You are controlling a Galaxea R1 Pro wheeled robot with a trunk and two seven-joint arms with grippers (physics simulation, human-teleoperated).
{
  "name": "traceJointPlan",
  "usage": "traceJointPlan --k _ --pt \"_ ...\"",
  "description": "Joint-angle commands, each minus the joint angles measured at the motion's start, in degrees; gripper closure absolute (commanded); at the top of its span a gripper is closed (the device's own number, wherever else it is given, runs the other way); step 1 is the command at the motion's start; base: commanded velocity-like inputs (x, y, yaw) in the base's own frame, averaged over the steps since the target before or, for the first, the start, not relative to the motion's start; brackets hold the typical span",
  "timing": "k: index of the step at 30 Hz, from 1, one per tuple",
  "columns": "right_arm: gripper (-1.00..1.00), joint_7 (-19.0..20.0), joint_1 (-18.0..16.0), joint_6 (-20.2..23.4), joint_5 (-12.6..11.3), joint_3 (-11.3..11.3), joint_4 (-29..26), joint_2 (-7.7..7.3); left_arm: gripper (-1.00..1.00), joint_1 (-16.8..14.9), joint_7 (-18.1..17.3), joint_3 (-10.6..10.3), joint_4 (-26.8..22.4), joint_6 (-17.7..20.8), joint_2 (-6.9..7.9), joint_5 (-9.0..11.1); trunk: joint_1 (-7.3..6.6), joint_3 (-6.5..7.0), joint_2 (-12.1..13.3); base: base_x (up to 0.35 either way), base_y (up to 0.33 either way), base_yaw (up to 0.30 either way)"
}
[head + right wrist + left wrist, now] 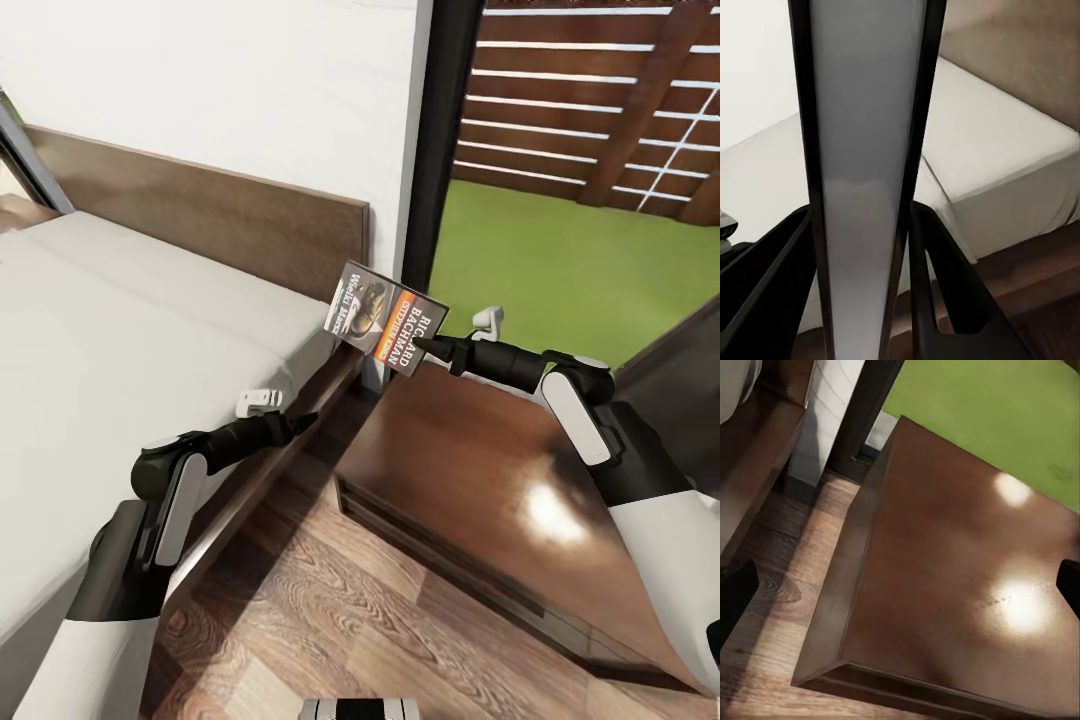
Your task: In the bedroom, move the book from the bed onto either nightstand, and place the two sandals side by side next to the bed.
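While the right gripper [425, 345] pinches the lower right edge of the thin grey paperback book with an orange band [386, 317], the volume hangs tilted in the air above the far left corner of the glossy reddish-brown wooden nightstand [470, 470], just right of the dark brown headboard [200, 205]. Seen from the right wrist, the book [862, 172] stands edge-on between the dark fingers [945, 292], with the pale grey-white bed [110, 330] beyond. The left gripper [305, 420] hovers by the bed frame, whether open or closed unclear.
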Motion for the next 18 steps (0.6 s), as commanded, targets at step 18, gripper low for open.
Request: traceJointPlan --k 18 --pt "1.00 -0.1 0.0 0.4 -0.6 0.1 0.1 -0.05 -1.00 0.0 -0.1 0.0 0.0 0.3 0.01 0.1 3.94 -1.59 -7.3 -0.074 0.000 0.000"
